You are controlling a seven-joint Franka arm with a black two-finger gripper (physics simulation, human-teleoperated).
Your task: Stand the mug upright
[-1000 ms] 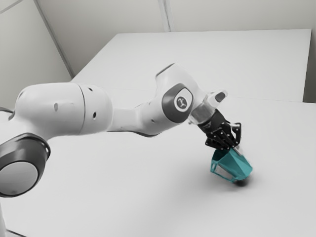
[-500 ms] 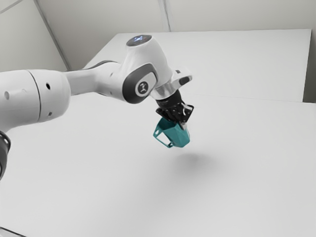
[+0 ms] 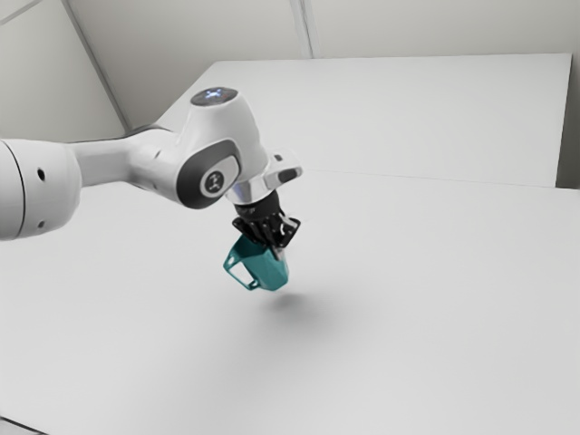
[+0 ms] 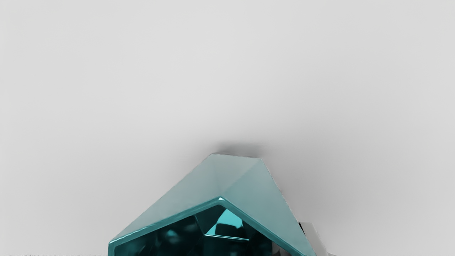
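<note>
Your mug (image 3: pixel 265 269) hangs tilted above the table (image 3: pixel 408 272), its mouth tipped up toward the exterior view's left and its base pointing down toward the right, so it isn't upright yet. Judging by that lean, you want to turn your wrist until the base is parallel to the tabletop, then lower gently and let the whole base meet the surface before you let go. Watch the handle (image 3: pixel 237 278), on the mug's side toward the exterior view's left: with too little correction, a base edge could land first and the mug might rock over. The claw (image 3: pixel 277 251) is above the mug, clamped on its wall near the rim, with one finger (image 4: pixel 312 236) outside and the other reaching into the mouth. A pinch on one wall may let the mug pivot, so turn it slowly. Below the mug, a soft shadow (image 3: pixel 294 308) lies apart from it on the table, a useful cue as you come down.
</note>
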